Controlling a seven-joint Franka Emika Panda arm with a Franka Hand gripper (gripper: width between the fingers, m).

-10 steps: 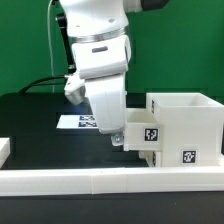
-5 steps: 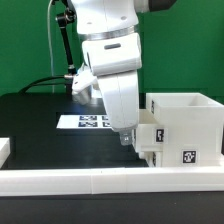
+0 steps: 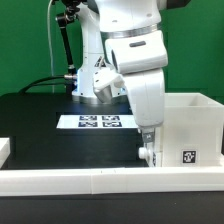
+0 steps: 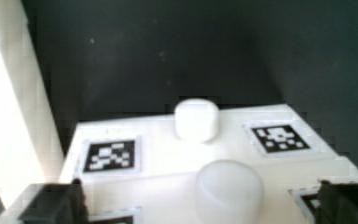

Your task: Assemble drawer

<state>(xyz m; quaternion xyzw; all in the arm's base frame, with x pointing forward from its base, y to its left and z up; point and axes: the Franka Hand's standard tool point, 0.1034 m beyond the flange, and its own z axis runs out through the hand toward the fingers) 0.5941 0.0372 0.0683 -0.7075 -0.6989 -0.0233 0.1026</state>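
The white drawer casing (image 3: pixel 190 125) stands at the exterior view's right, with a tag on its front. My gripper (image 3: pixel 148 150) hangs low against the casing's left side and hides most of the tray there. Only a small white bit (image 3: pixel 147 156) shows under it. In the wrist view the tray's white face (image 4: pixel 158 150) carries two tags and a rounded knob (image 4: pixel 197 118). A second knob (image 4: pixel 226 190) lies nearer, between my fingers. My gripper (image 4: pixel 197 203) is open, with the dark fingertips (image 4: pixel 51 205) wide apart and clear of that knob.
The long low white rail (image 3: pixel 100 180) runs along the table's front edge and also shows in the wrist view (image 4: pixel 7 100). The marker board (image 3: pixel 100 122) lies on the black table behind the arm. A short white block (image 3: pixel 4 148) sits at the left.
The arm has moved toward the exterior view's right, up against the casing. The tagged tray that stuck out of the casing's left side has now been pushed in.
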